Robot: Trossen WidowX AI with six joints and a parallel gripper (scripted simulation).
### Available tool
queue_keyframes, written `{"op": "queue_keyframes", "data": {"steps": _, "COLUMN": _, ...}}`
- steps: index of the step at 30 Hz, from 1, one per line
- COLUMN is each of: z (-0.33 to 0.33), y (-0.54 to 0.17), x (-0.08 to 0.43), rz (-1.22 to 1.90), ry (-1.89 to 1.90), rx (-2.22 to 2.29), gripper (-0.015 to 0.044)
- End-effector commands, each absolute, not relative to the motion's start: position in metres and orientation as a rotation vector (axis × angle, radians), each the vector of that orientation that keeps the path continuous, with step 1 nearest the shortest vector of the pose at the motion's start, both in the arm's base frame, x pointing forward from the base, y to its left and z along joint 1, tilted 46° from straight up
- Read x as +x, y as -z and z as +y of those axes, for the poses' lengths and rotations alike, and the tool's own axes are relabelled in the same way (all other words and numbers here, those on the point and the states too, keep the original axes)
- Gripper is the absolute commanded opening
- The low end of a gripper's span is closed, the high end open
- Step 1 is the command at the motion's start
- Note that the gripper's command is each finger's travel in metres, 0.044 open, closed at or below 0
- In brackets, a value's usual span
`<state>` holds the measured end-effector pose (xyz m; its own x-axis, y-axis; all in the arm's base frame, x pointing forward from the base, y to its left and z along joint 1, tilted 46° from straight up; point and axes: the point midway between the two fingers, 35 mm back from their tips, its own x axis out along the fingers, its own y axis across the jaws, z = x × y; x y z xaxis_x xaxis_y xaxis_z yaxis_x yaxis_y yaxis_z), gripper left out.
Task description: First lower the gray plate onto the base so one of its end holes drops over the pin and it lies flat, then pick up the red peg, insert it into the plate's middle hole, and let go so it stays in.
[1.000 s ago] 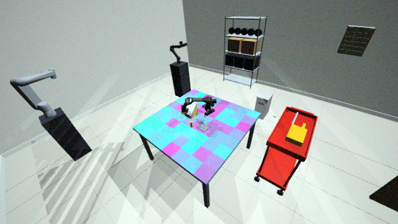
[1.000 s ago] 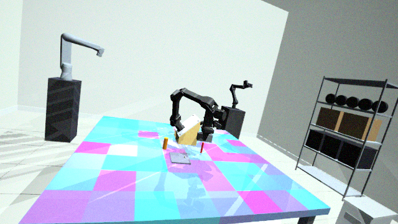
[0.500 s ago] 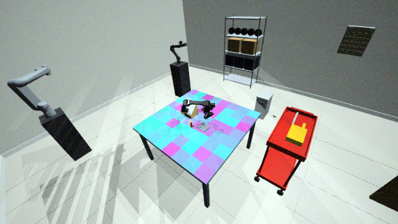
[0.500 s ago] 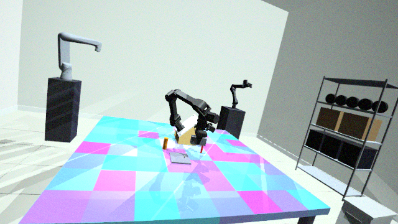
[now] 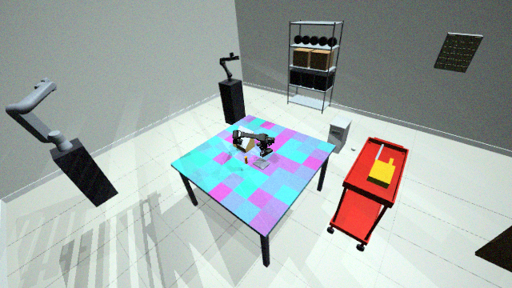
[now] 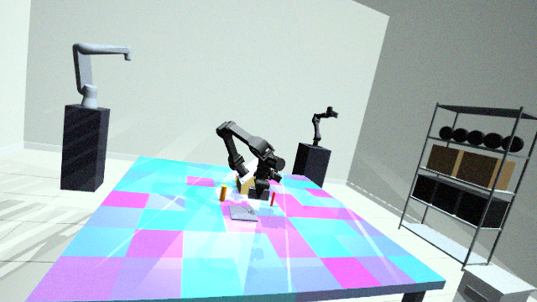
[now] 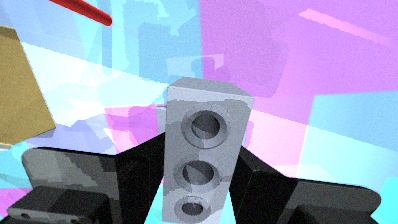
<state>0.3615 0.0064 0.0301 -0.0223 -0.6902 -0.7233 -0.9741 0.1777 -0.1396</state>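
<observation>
My gripper [image 5: 265, 153] [image 6: 258, 195] [image 7: 199, 136] is shut on the gray plate [image 7: 200, 154], with a finger on each long side. In the wrist view the plate shows three holes in a row. The gripper is above the table, behind the flat gray base [image 5: 261, 163] [image 6: 240, 213] in the exterior view. A small bump, perhaps the pin, shows near the base's right side there. The plate is clear of the base. The red peg [image 6: 273, 199] [image 7: 85, 11] stands near upright to the right of the gripper in the exterior view, and at the wrist view's top left.
An orange cylinder [image 5: 246, 160] [image 6: 223, 193] stands to the left of the base. A tan block with a white sloping top [image 6: 246, 186] [image 7: 22, 90] stands behind it, close to the arm. The patchwork table [image 5: 236, 204] [image 6: 210, 273] carries all of these.
</observation>
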Motion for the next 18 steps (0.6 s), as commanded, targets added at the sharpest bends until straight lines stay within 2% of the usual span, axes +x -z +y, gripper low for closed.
{"op": "queue_keyframes", "data": {"steps": 1, "z": -0.005, "y": -0.034, "x": 0.36, "rz": 1.781, "ry": -0.528, "rx": -1.585, "gripper": 0.0}}
{"op": "queue_keyframes", "data": {"steps": 18, "z": -0.055, "y": -0.048, "x": 0.353, "rz": 1.797, "ry": -0.505, "rx": -1.593, "gripper": 0.0}}
